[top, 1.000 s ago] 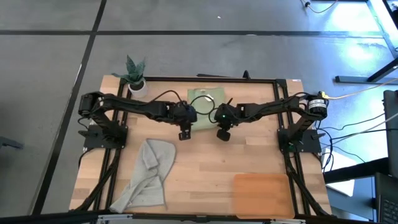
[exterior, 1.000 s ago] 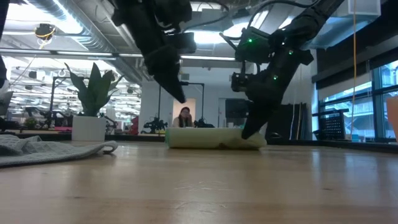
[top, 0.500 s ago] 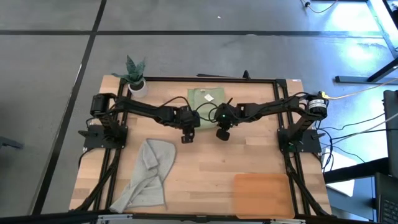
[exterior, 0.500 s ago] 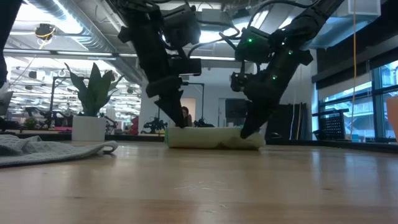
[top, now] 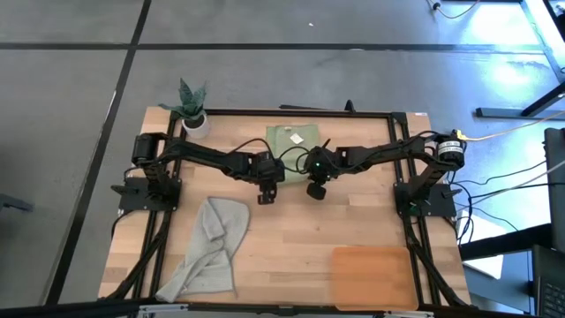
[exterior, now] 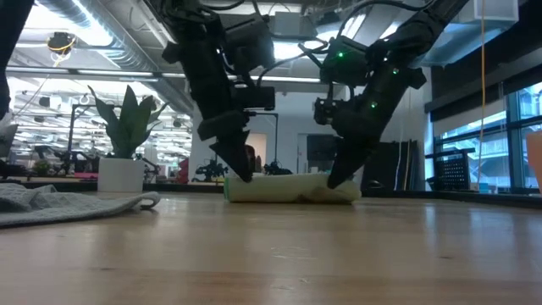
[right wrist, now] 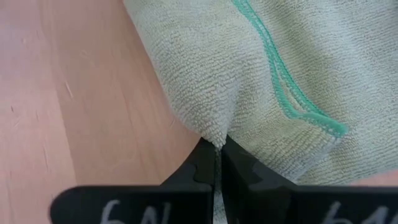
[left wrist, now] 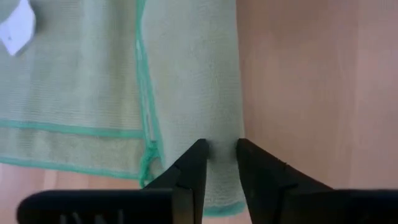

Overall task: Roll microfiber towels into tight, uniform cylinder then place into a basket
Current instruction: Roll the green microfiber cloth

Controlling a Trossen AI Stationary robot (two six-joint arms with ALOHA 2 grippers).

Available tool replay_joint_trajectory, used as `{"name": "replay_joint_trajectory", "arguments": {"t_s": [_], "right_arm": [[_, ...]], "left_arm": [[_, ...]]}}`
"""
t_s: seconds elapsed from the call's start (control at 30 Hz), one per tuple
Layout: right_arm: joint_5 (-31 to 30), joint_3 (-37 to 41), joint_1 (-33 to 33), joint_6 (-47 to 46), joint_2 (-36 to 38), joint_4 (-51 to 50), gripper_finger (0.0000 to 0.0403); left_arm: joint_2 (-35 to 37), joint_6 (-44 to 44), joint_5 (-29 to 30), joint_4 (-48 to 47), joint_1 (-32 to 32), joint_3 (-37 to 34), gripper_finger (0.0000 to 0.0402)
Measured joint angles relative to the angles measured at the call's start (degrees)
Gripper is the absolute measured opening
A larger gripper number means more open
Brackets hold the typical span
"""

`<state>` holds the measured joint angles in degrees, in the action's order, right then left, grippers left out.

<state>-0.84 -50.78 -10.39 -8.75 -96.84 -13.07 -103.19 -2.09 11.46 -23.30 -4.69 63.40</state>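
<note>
The sage green towel (top: 291, 141) lies at the table's far middle. Its near part is rolled into a low roll (exterior: 292, 187), and its flat part with the white tag (left wrist: 17, 28) lies on the wood behind. My left gripper (exterior: 240, 174) stands on the roll's left end, its fingers a narrow gap apart. My right gripper (exterior: 336, 178) is shut on the roll's right end. The light grey towel (top: 207, 247) lies crumpled at the near left. The orange-brown basket (top: 371, 274) sits at the near right. My left gripper comes from above, pointing down. Both fingertips (left wrist: 200, 152) rest on the top of the roll near its left end (left wrist: 219, 134), with green cloth showing in the narrow gap between them. The roll lies on the table. My right gripper pinches a small tuck of the roll's outer layer (right wrist: 214, 138) between its two shut fingers, near the roll's right end. The fingers come from above, slanting down. The roll rests on the table, and the cloth puckers toward the fingertips.
A small plant in a white pot (top: 192, 110) stands at the far left corner. Bare wood (top: 291, 238) lies between the green towel, the grey towel and the basket. People and equipment show in the room beyond the table.
My left gripper has come down onto the roll's left end. The green towel has stayed where it was.
</note>
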Motion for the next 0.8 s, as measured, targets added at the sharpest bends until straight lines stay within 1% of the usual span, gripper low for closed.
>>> {"name": "replay_joint_trajectory", "arguments": {"t_s": [0.13, 0.3, 0.53, 0.6, 0.7, 0.8], "right_arm": [[0.0, 0.0, -0.11, 0.02, 0.0, 0.01, 0.0008], [-0.02, 0.0, -0.26, 0.02, 0.0, 0.01, 0.001], [-0.02, 0.0, -0.26, 0.02, 0.0, -0.01, 0.001], [0.0, 0.0, -0.26, 0.02, 0.0, 0.01, 0.001], [-0.02, 0.0, -0.26, 0.02, 0.0, 0.01, 0.001], [-0.02, 0.0, -0.26, 0.07, 0.0, 0.01, 0.001]], "left_arm": [[-0.32, 0.1, -0.13, -0.07, 0.0, 0.04, 0.0081], [-0.84, 0.26, -1.98, -0.41, 0.0, 0.0, 0.0081], [-0.8, 0.14, -2.11, -0.14, 0.0, 0.02, 0.0081], [-0.8, 0.44, -1.76, -0.03, 0.0, 0.02, 0.0081], [-0.8, 0.47, 0.41, -0.03, 0.0, 0.02, 0.0082], [-0.8, 0.51, 0.82, -0.03, -0.06, 0.02, 0.0088]]}}
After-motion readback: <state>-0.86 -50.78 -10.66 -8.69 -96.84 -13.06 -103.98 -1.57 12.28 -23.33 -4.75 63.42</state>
